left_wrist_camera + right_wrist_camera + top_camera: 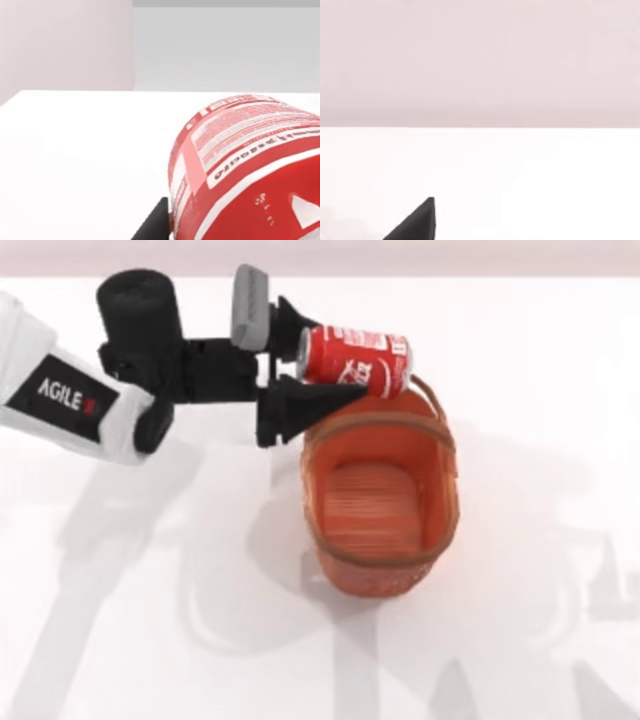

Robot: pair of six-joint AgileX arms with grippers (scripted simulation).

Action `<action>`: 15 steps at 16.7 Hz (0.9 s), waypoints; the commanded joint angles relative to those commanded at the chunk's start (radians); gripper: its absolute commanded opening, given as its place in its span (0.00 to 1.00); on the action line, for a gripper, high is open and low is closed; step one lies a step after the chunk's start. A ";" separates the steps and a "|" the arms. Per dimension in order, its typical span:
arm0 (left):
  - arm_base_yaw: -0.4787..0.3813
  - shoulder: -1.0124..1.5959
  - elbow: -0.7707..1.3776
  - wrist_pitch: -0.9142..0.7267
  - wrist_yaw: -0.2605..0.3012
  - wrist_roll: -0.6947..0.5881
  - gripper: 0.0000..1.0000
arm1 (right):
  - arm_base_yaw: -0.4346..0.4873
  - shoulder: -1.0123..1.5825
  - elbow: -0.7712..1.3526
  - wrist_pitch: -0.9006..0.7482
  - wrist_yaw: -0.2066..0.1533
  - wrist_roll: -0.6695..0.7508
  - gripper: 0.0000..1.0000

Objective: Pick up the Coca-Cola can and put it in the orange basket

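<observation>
Top view: white table (150,640), pale wall strip along the far edge. Left gripper (292,365) pinches the Coca-Cola can (355,361), lying sideways over the far rim of the orange basket (440,510).

Left wrist view: can (250,170) close-up; white tabletop, grey-pink walls.

Right wrist view: one dark fingertip (417,222) over bare table; right gripper's state cannot be told.

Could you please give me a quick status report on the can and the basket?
Left gripper shut on the can, held sideways over the basket's far rim. Basket empty. Right arm out of the top view. Nothing in the way.
</observation>
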 joint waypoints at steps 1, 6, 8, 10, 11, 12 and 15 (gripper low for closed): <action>0.000 0.000 0.000 0.000 0.000 0.000 0.60 | 0.000 0.000 0.000 0.000 0.000 0.000 1.00; 0.000 0.000 0.000 0.000 0.000 0.000 0.98 | 0.000 0.000 0.000 0.000 0.000 0.000 1.00; 0.000 0.000 0.000 0.000 0.000 0.000 1.00 | 0.000 0.000 0.000 0.000 0.000 0.000 1.00; 0.000 0.000 0.000 0.000 0.000 0.000 1.00 | 0.000 0.000 0.000 0.000 0.000 0.000 1.00; 0.000 0.000 0.000 0.000 0.000 0.000 1.00 | 0.000 0.000 0.000 0.000 0.000 0.000 1.00; 0.000 0.000 0.000 0.000 0.000 0.000 1.00 | 0.000 0.000 0.000 0.000 0.000 0.000 1.00; -0.004 -0.001 0.000 0.000 0.000 0.000 1.00 | 0.000 0.000 0.000 0.000 0.000 0.000 1.00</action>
